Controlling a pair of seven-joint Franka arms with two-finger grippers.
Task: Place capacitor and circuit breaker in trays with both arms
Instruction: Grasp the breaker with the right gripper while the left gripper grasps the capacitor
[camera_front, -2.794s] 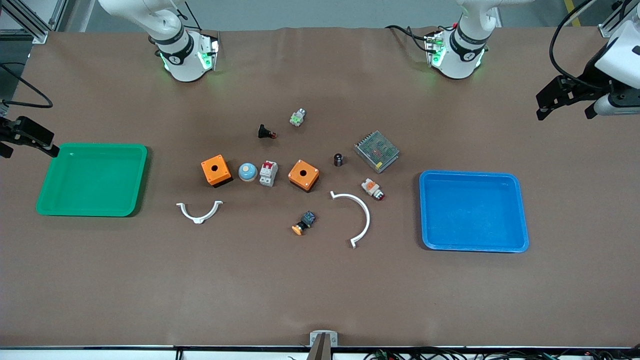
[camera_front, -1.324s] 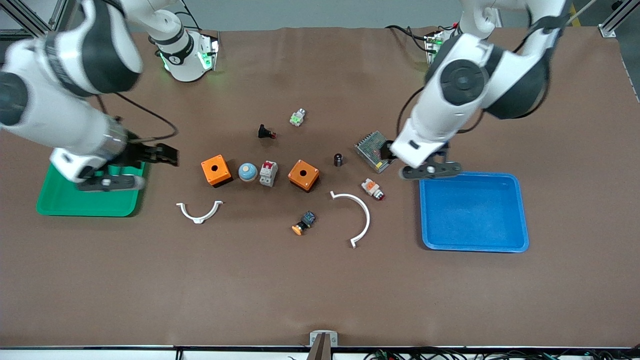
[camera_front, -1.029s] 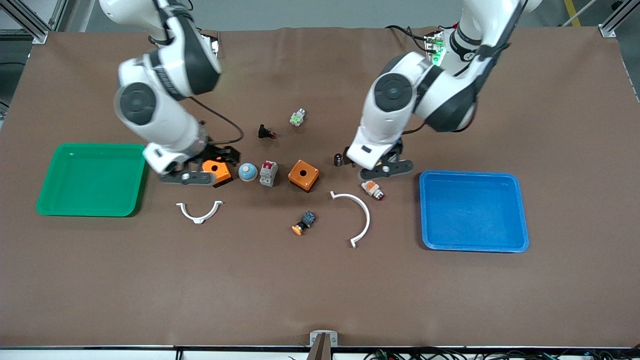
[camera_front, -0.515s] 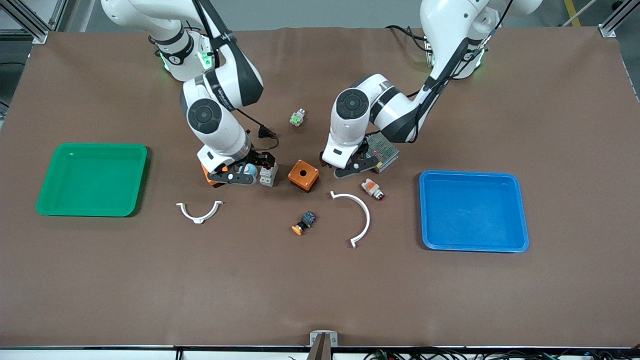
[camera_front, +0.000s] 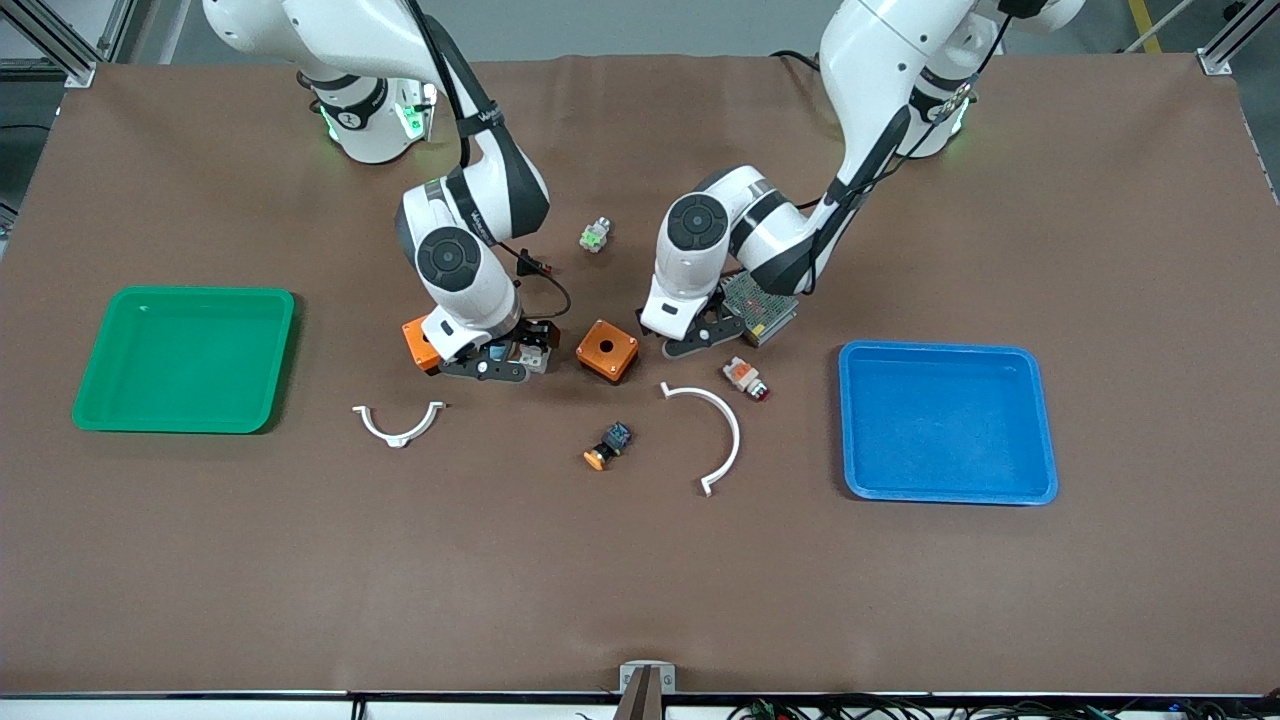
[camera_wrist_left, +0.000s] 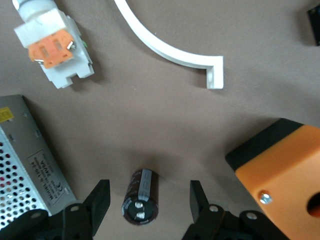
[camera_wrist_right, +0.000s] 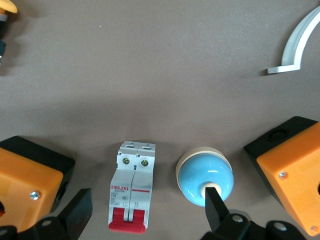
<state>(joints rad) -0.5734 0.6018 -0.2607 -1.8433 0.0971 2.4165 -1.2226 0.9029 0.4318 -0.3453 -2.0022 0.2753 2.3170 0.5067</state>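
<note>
The capacitor (camera_wrist_left: 141, 195), a stubby black cylinder with a silvery end, lies on the brown table between the open fingers of my left gripper (camera_wrist_left: 147, 202). In the front view it is hidden under that gripper (camera_front: 690, 335). The circuit breaker (camera_wrist_right: 131, 192), white-grey with red levers, lies between the open fingers of my right gripper (camera_wrist_right: 147, 207), beside a blue dome part (camera_wrist_right: 205, 176). One finger (camera_wrist_right: 216, 201) stands over the dome's edge. In the front view my right gripper (camera_front: 510, 352) covers most of the breaker.
An orange box (camera_front: 606, 351) sits between the two grippers, another (camera_front: 418, 342) by the right gripper. A metal power supply (camera_front: 765, 305) and a white-orange button part (camera_front: 745, 377) lie by the left gripper. A green tray (camera_front: 185, 360) and a blue tray (camera_front: 945, 420) stand at the table's ends. Two white arcs (camera_front: 715, 430) lie nearer the camera.
Both arms swung in from the table's ends and came down. The right gripper now straddles the circuit breaker, and the left gripper straddles the capacitor. No object has moved.
</note>
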